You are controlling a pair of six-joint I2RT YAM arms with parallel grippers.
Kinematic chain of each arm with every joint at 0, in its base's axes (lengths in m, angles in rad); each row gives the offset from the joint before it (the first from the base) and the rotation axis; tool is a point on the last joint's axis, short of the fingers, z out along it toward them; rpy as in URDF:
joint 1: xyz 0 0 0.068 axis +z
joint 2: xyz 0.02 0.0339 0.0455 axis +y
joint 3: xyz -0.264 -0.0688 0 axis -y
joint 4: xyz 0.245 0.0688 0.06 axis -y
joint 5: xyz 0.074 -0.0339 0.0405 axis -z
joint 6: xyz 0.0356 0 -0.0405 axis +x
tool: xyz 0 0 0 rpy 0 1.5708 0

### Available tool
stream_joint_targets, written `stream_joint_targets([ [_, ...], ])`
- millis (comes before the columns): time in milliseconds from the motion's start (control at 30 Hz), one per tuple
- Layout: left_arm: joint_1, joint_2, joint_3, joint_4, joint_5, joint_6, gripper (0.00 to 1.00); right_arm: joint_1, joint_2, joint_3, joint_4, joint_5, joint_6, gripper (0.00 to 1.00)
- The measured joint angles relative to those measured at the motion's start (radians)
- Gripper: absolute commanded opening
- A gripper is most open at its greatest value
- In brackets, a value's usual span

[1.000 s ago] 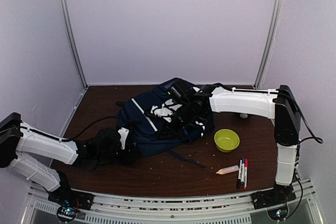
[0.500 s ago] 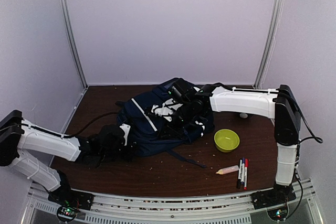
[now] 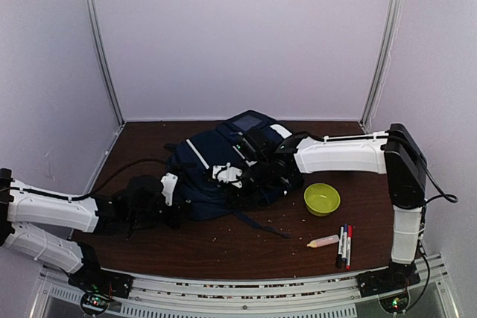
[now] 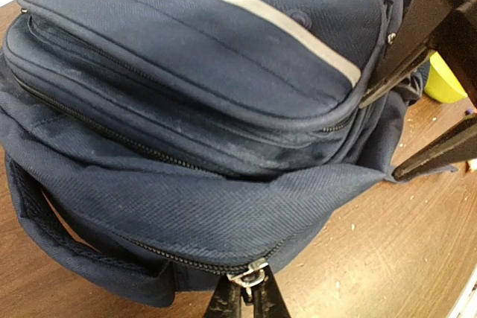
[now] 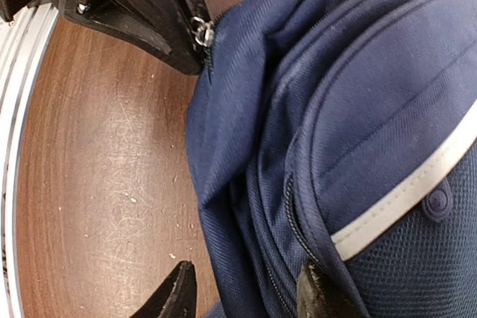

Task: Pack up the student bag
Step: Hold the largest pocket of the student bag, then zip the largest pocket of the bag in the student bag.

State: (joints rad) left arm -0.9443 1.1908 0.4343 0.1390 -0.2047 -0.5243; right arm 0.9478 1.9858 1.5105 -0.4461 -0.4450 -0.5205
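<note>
The student bag [image 3: 212, 156] is a navy backpack with a white stripe, lying on the brown table. My left gripper [image 3: 173, 197] is at its near-left edge, shut on the metal zipper pull [image 4: 250, 276] of the bag's lowest zip. In the right wrist view that same pull [image 5: 202, 32] shows pinched in the left gripper's black fingers [image 5: 141, 9]. My right gripper [image 3: 240, 179] reaches over the middle of the bag. It is open, its jaws straddling a fold of bag fabric [image 5: 246, 206], one fingertip [image 5: 177, 288] over bare wood.
A lime-green bowl [image 3: 322, 199] stands right of the bag. Nearer the front right lie a cream tube [image 3: 324, 241] and markers [image 3: 344, 243]. A loose strap [image 3: 261, 225] trails from the bag toward the front. Crumbs dot the wood.
My left gripper has shut on the zipper pull and drawn back to the left. My right gripper has opened wider and moved nearer across the bag.
</note>
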Motion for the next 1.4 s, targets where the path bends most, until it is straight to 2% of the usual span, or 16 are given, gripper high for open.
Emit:
stream_joint_targets([
  [267, 0.0, -0.005, 0.0, -0.013, 0.021, 0.011, 0.0, 0.051, 0.001, 0.008, 0.05, 0.031, -0.039, 0.48],
  [333, 0.001, -0.005, -0.001, -0.013, 0.023, 0.011, 0.0, 0.059, 0.005, 0.018, 0.061, 0.034, -0.042, 0.45],
  [400, 0.001, -0.005, -0.001, -0.013, 0.025, 0.011, 0.0, 0.068, 0.013, 0.024, 0.077, 0.043, -0.047, 0.37],
  [567, 0.001, -0.005, -0.001, -0.012, 0.026, 0.012, 0.0, 0.077, 0.032, 0.026, 0.1, 0.09, -0.056, 0.04],
  [600, 0.001, -0.005, -0.001, -0.012, 0.026, 0.014, 0.0, 0.077, 0.036, 0.027, 0.104, 0.101, -0.063, 0.0],
  [767, 0.001, -0.005, 0.002, -0.026, 0.019, 0.034, 0.0, 0.077, 0.02, -0.009, 0.132, 0.125, -0.101, 0.0],
  [1033, 0.027, -0.006, 0.026, -0.089, 0.041, 0.084, 0.0, 0.053, -0.172, -0.256, 0.164, 0.14, -0.261, 0.0],
  [1200, 0.097, -0.023, 0.026, -0.118, 0.053, 0.116, 0.0, -0.026, -0.248, -0.349, 0.129, 0.127, -0.351, 0.0],
  [1400, 0.119, -0.029, 0.031, -0.109, 0.095, 0.145, 0.0, -0.173, -0.242, -0.342, 0.1, 0.068, -0.392, 0.0],
])
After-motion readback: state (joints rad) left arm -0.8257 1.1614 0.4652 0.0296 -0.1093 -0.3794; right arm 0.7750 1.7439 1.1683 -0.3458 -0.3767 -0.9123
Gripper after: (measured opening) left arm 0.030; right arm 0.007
